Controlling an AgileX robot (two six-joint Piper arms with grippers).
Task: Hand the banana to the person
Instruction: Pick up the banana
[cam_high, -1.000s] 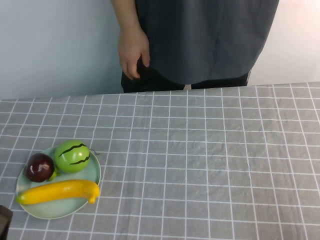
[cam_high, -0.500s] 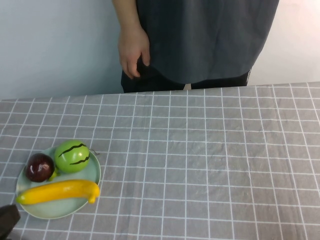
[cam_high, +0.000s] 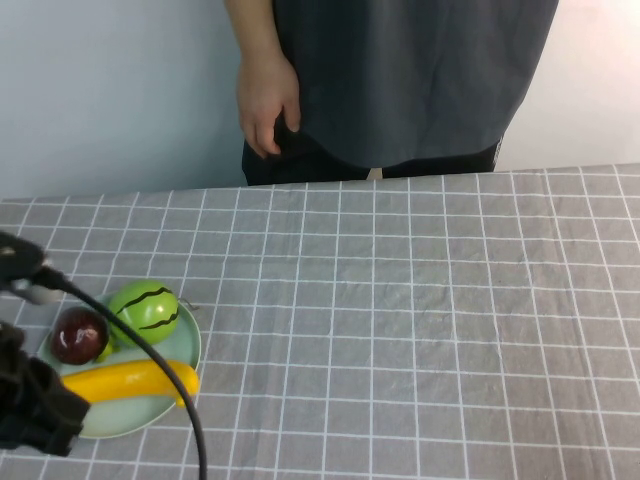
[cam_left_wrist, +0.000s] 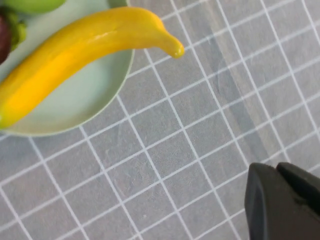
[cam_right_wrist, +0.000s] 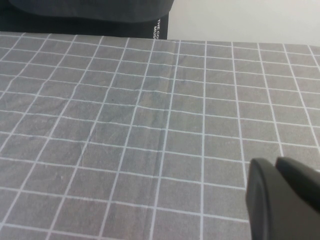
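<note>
High view: my left arm (cam_high: 35, 400) comes in at the near left corner of the desk (cam_high: 400, 300), a black mass with a cable (cam_high: 140, 350) curving over the plate (cam_high: 185, 345). The banana (cam_high: 140, 380) lies across the near part of that pale green plate, its stem tip pointing right and just over the plate's edge, its other end hidden behind my arm. Behind it on the same plate sit a green striped melon (cam_high: 146, 312) and a dark red fruit (cam_high: 79, 335), side by side and touching or nearly so. The person (cam_high: 400, 80) stands at the far edge of the desk in a dark grey shirt, one bare hand (cam_high: 265, 105) hanging at the hip, well apart from the plate.

In the left wrist view the banana (cam_left_wrist: 75, 50) rests on the plate (cam_left_wrist: 75, 107) with its tip past the rim over the checked cloth. My left gripper (cam_left_wrist: 282, 202) shows only as a dark block at the corner, over bare cloth near the plate and not touching the banana; the two fingers lie pressed together with just a thin seam between them, holding nothing.

In the right wrist view my right gripper (cam_right_wrist: 282, 200) is likewise a dark block over empty grey cloth, fingers together, nothing held. The person's dark clothing (cam_right_wrist: 85, 15) fills the left part of the far edge there. My right arm does not appear in the high view.
</note>
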